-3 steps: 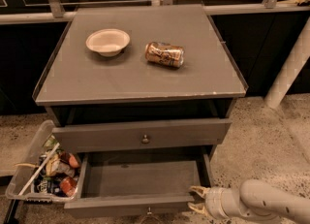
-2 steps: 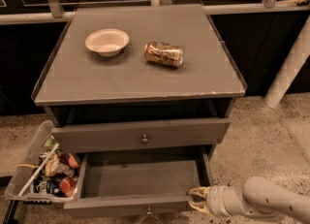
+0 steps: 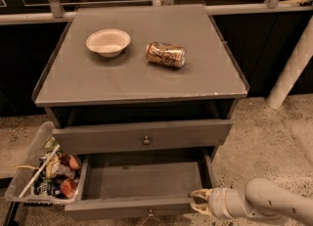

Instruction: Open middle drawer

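At 8 o'clock, the clear bin [image 3: 24, 171] ran toward the left border, its snack packets [image 3: 56, 178] a jumble too mixed to name. It stood just beside the left side of the middle drawer [image 3: 142, 181], so little open room lay on that flank. The drawer sat at 6 o'clock, pulled well out from the cabinet with its bare floor showing. Its thin front panel lay close to the lower border, and its knob [image 3: 150, 214] was wholly in view there. Above it, the taller-fronted drawer [image 3: 107, 137] overhung the rear of the open one. On the cabinet top [image 3: 146, 80] a white bowl [image 3: 108, 42] stood at 11 o'clock and a can [image 3: 166, 54] lay on its side at 12, the two well apart.

At 5 o'clock the gripper [image 3: 197, 201] hovered by the front panel's right end, its fingers spread; contact could not be made out. Its arm [image 3: 274, 203] ran off the right border over open floor [image 3: 274, 142]. A white post [image 3: 293, 66] leaned at 3 o'clock.
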Tool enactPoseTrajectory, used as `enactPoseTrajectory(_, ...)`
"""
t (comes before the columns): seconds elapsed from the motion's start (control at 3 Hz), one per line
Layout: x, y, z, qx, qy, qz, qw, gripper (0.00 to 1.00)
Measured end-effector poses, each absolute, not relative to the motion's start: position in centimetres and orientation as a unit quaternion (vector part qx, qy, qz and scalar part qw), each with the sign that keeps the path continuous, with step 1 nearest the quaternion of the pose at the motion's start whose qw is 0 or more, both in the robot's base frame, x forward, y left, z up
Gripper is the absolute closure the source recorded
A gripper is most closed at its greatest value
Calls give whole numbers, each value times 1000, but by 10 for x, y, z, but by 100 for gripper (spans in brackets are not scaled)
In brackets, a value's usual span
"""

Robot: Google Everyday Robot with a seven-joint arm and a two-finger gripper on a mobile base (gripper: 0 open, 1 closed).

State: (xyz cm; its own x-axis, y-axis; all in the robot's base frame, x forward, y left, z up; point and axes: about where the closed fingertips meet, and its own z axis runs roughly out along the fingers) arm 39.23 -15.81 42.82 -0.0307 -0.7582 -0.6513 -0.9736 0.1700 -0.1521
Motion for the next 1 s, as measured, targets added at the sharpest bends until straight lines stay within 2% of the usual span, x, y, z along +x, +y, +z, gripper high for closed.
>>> enactPoseTrajectory(0.67,392,-158,428,-621,697,171,315,13)
enactPoseTrajectory(1.0,392,-158,428,-621,697,171,315,0)
